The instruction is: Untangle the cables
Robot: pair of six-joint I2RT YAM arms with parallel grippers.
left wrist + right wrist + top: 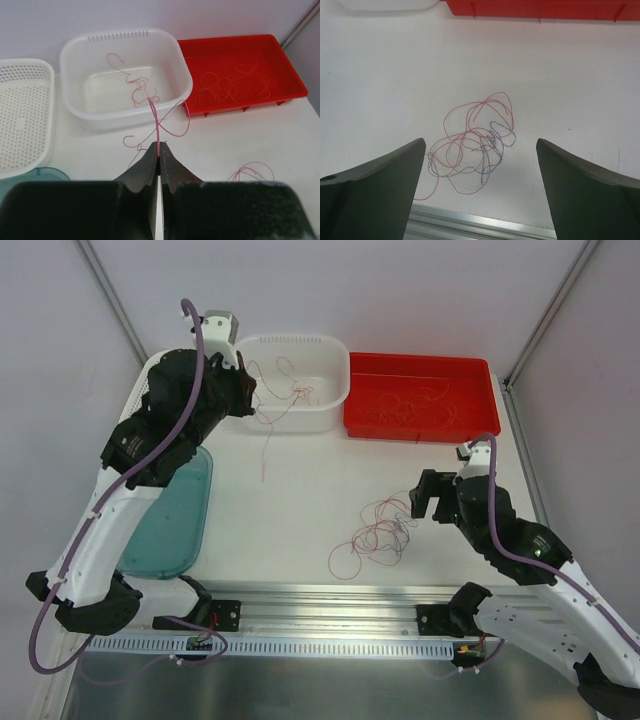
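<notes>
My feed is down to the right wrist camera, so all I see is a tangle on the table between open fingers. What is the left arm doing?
Observer: The left gripper is shut on a pink cable that runs up over the front wall of a white basin.
Operator: Anything else in that basin?
Observer: Yes, more thin pinkish cables curl on its floor.
Operator: And the red thing along the top of my view?
Observer: A red tray beside the basin, with orange cable loops lying in it.
</notes>
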